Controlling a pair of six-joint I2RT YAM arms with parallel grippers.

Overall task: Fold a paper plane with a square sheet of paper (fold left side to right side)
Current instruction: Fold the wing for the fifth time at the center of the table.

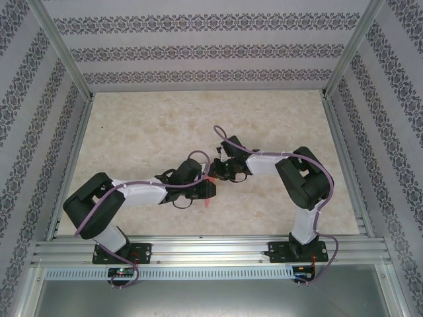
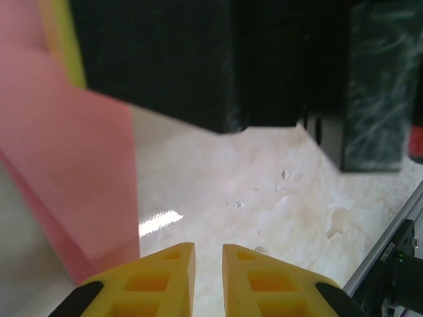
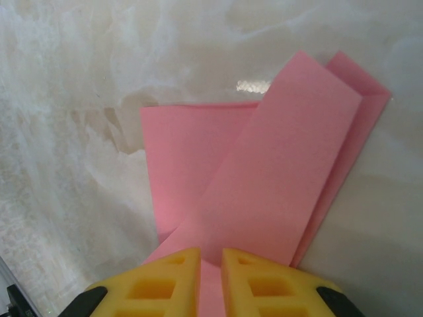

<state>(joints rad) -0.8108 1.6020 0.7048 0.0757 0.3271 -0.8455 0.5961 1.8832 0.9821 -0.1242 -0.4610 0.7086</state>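
The square sheet of paper (image 3: 264, 172) is pink and partly folded, with a long flap lying slantwise over a flat layer on the marble table (image 3: 79, 79). My right gripper (image 3: 210, 252) sits at the paper's near edge with its yellow jaws almost together, pink showing in the slit between them and the tips resting on the sheet. My left gripper (image 2: 208, 247) is just beside the paper (image 2: 73, 178), jaws equally narrow with bare table between them. From above, both grippers (image 1: 210, 188) (image 1: 221, 173) meet at the table's middle, and only a red sliver of paper (image 1: 209, 179) shows.
The right arm's black wrist (image 2: 198, 59) hangs close in front of my left gripper. An aluminium rail (image 2: 390, 251) runs along the table's near edge (image 1: 211, 247). Patterned walls (image 1: 198, 53) and metal posts enclose the table on three sides.
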